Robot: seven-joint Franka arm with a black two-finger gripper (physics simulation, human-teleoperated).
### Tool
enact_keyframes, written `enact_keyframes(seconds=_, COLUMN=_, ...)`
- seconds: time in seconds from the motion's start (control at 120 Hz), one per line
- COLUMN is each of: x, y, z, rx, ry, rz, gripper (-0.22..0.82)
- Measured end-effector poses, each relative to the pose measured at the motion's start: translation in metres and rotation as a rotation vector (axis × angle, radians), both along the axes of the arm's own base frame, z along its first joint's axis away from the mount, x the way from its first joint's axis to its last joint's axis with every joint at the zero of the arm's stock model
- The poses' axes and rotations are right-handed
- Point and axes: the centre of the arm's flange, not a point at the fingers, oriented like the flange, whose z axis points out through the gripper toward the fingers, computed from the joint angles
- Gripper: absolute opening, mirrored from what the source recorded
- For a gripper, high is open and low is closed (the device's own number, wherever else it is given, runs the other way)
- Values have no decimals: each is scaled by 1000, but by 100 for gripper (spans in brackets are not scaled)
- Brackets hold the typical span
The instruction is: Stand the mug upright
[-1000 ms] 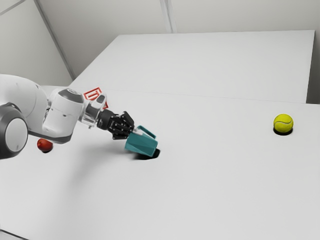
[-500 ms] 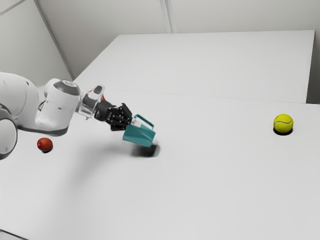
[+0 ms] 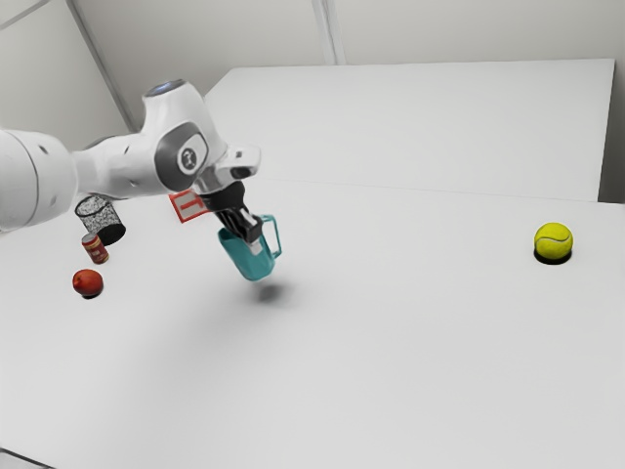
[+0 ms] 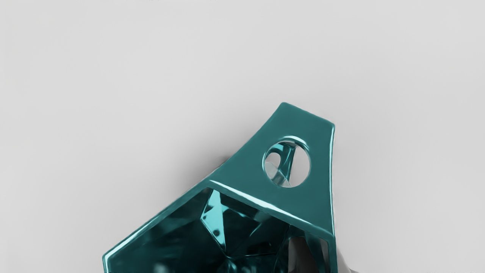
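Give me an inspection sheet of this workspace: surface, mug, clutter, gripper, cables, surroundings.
Surface: pale tabletop, plain, with a soft shadow near the mug.
Job's thing: teal mug, off the tabletop, tilted, mouth upward.
Clutter: tennis ball well apart; red round object, small can, speckled cylinder and red-and-white item toward the exterior view's left.
Gripper: shut on the mug's wall beside its handle.
Cables: nothing seen.
Surroundings: pale walls.

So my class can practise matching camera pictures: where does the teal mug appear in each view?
Exterior view: left of centre, the mug hangs tilted above the table, in the gripper.
Wrist view: it lies near the hand, its open mouth toward the camera, a dark finger reaching inside.
Shared landmark: its handle.
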Motion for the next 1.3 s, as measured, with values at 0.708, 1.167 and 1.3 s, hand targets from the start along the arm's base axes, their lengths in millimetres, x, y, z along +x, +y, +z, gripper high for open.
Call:
enact_keyframes(seconds=0.708, x=1, y=-29, z=-42, rx=166, ry=43, rz=129, gripper=-18)
enact_keyframes(seconds=1.167, x=3, y=-34, z=-46, rx=153, ry=40, rz=215, gripper=22)
enact_keyframes(seconds=1.3, x=0, y=-37, z=-6, rx=126, ry=-12, rz=227, gripper=40)
